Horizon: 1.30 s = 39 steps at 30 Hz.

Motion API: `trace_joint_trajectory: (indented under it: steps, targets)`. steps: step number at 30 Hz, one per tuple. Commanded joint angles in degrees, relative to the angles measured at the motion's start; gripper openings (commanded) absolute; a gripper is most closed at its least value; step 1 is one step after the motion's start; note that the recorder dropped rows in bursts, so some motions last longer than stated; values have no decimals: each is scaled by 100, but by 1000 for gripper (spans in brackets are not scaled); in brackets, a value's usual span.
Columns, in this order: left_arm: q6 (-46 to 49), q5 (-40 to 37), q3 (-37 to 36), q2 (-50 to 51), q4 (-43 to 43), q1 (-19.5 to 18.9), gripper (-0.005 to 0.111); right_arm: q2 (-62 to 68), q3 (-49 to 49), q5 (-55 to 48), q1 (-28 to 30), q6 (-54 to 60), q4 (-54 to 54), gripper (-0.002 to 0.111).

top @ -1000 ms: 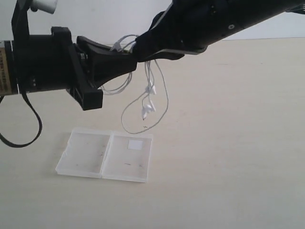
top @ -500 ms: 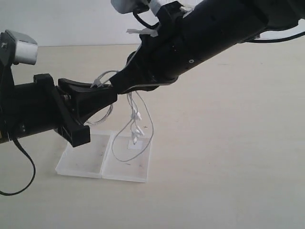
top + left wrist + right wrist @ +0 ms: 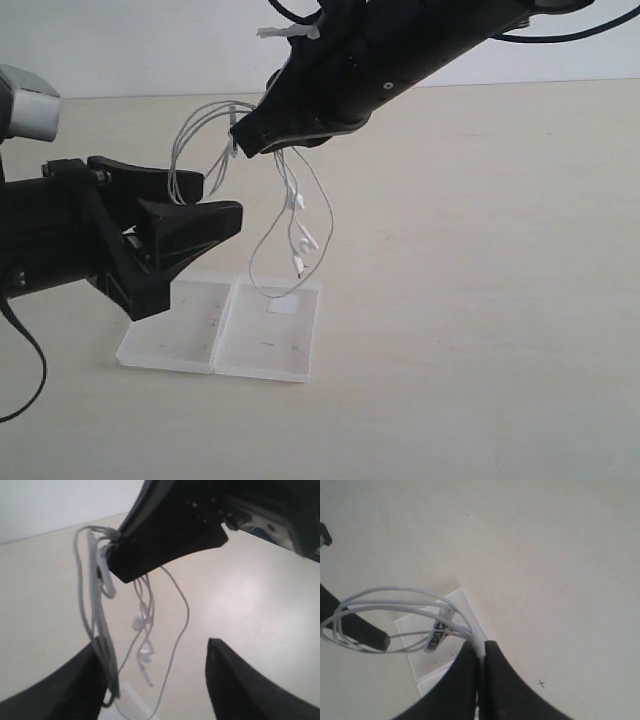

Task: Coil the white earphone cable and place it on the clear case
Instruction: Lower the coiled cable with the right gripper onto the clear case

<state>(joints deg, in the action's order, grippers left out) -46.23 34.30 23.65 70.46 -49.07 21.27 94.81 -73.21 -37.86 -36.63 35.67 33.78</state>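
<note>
The white earphone cable (image 3: 192, 140) hangs in loose loops in the air, and its earbuds (image 3: 300, 235) dangle just above the clear case (image 3: 190, 340). The case lies open and flat on the table, and a white sticker (image 3: 283, 306) marks its right half. My right gripper (image 3: 238, 140) is shut on the bundled cable (image 3: 395, 597), pinching it at the fingertips (image 3: 481, 652). My left gripper (image 3: 222, 198) stands open below and to the left. A few loops (image 3: 95, 605) drape over one of its fingers (image 3: 85, 680), and the other finger (image 3: 235, 680) is bare.
The pale table (image 3: 480, 300) stretches out to the right and in front of the case. The right arm's black body (image 3: 400, 50) crosses above the cable from the upper right. A black robot cable (image 3: 25, 380) loops down at the left edge.
My left gripper has opened, letting go of the cable, so the loops now only hang over one finger. Both arms came down, bringing the dangling earbuds over the case.
</note>
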Motion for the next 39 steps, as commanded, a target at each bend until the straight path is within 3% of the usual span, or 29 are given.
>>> trace_joint_trajectory:
  steps: [1, 8, 22, 27, 34, 36, 39]
  targets:
    - [-52, -718, -102, -497, 67, 34, 52, -8, -74, -61, 31, -40, -74, 0]
    - [-28, -1337, -102, -851, 102, 34, 49, -19, -74, -189, 31, -40, -88, 0]
    - [28, -1429, -102, -1140, 55, 34, 49, -27, -97, -602, 31, -40, -181, 0]
    - [326, -1611, -102, -1737, 565, 34, 49, 67, -286, -1030, 31, -193, -619, 0]
    - [428, -1769, -102, -2681, 1140, -416, 49, 290, -502, -1341, -248, -286, -824, 0]
    - [428, -1978, -102, -2958, 1150, -535, 44, 427, -566, -1265, -435, -353, -974, 0]
    - [428, -2494, -102, -3356, 1126, -646, 18, 658, -708, -1140, -614, -642, -1198, 0]
